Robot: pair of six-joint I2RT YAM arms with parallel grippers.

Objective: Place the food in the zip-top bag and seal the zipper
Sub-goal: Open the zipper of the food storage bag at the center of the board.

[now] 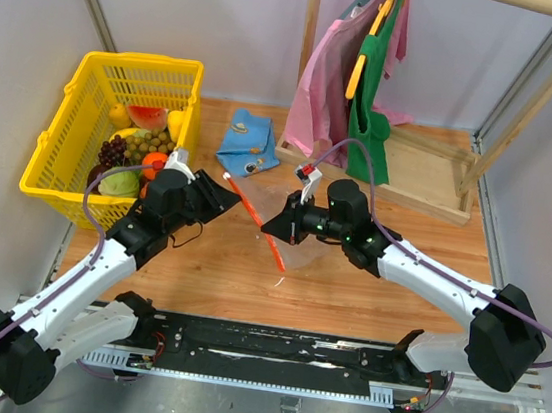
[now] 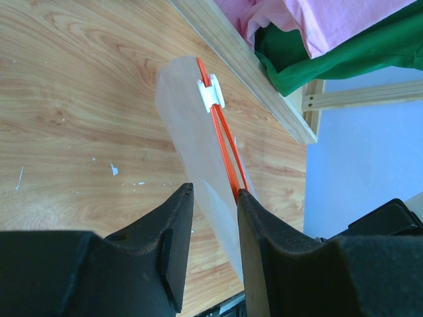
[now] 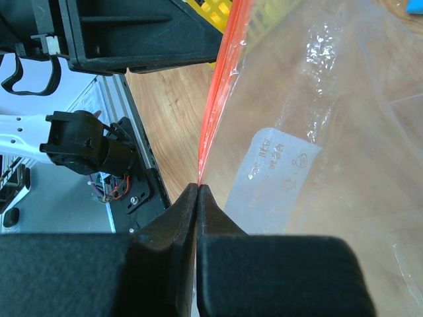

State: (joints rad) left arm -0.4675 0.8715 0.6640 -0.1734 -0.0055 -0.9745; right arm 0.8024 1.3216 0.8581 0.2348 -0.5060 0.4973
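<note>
The zip-top bag (image 1: 302, 253) is clear and hangs over the table between my two grippers; it also shows in the left wrist view (image 2: 192, 125) and the right wrist view (image 3: 330, 132). Its zipper (image 1: 255, 214) is a red strip with a white slider (image 2: 213, 94) at the far end. My right gripper (image 3: 199, 187) is shut on the zipper near its middle. My left gripper (image 2: 215, 195) is open, with the bag and zipper (image 2: 225, 152) running between its jaws. The food (image 1: 136, 154) lies in a yellow basket (image 1: 66, 110) at the far left.
A blue folded cloth (image 1: 247, 142) lies behind the bag. A wooden clothes rack (image 1: 411, 173) with pink and green garments (image 1: 372, 77) stands at the back right; its base board (image 2: 244, 66) shows in the left wrist view.
</note>
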